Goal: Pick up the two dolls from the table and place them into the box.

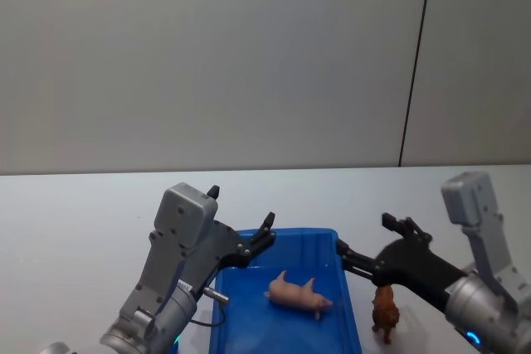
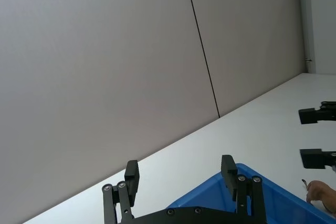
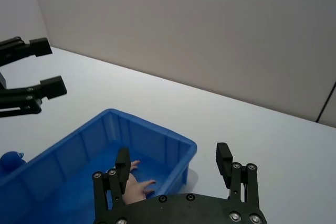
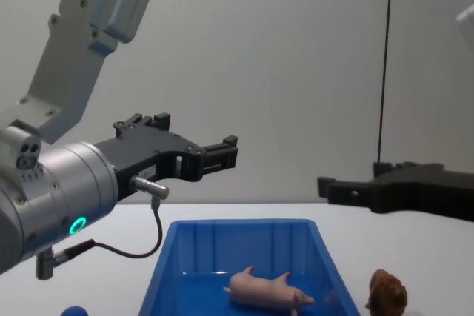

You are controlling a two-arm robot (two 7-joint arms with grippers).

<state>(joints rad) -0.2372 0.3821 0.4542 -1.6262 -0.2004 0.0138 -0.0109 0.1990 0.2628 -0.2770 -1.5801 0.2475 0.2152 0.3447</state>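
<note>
Brown doll [image 1: 384,311] is seen standing on the white table [image 1: 75,213], just right of the blue box [image 1: 309,242]. Pink pig doll [image 1: 297,294] is laid inside the box. Farther back, left gripper [image 2: 179,163] and right gripper [image 3: 173,151] are held spread wide, nothing gripped.

No lettering, number, brand mark or sign can be read on anything here. The box [image 1: 309,243] beneath the fingers of the left gripper [image 2: 179,166] and right gripper [image 3: 173,153], the pink pig [image 1: 299,294] and the brown animal [image 1: 385,312] have plain surfaces. So do the grey left arm casing [image 1: 184,215] and right arm casing [image 1: 474,205] behind those fingers.
</note>
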